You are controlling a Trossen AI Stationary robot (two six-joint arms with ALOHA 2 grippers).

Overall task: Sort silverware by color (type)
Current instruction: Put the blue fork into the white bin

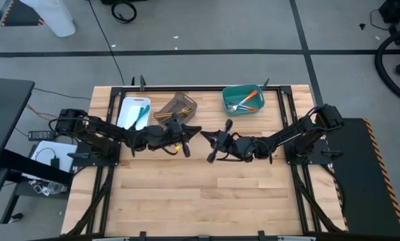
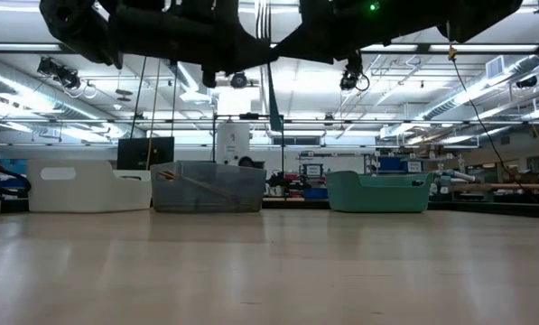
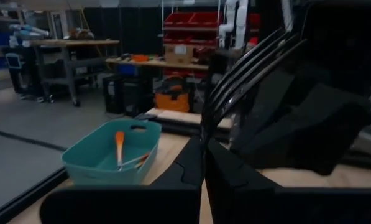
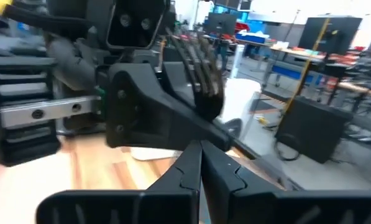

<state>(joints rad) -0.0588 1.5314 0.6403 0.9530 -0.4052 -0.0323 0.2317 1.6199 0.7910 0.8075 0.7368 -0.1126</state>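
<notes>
A fork stands upright in the air over the table's middle, with metal tines [image 3: 247,68] on top and a blue handle [image 2: 274,99] hanging below. My left gripper [image 1: 198,131] and my right gripper [image 1: 213,138] meet there tip to tip, both pointing level and both shut on the fork. At the far edge stand a white bin [image 1: 134,112] with blue-handled pieces, a grey-brown bin [image 1: 177,107] with wooden ones and a teal bin [image 1: 243,99] with orange-handled forks. My left gripper pinches the fork just below its tines, at the neck [image 3: 205,127], between its two fingers. The fingers come in level from the table's left and lie across the fork. The fork is upright and clear of the table. My own fingers hide the handle. My right gripper [image 4: 201,146] is shut on the same fork, coming in level from the table's right. The left gripper's dark finger [image 4: 173,118] and my own fingertips hide the place of contact. The tines [image 4: 201,74] stand up above the fingers.
The three bins line the far edge, from left to middle right. Bare wooden tabletop [image 1: 200,194] lies under and nearer than the arms. A black frame borders the table's left and right sides.
</notes>
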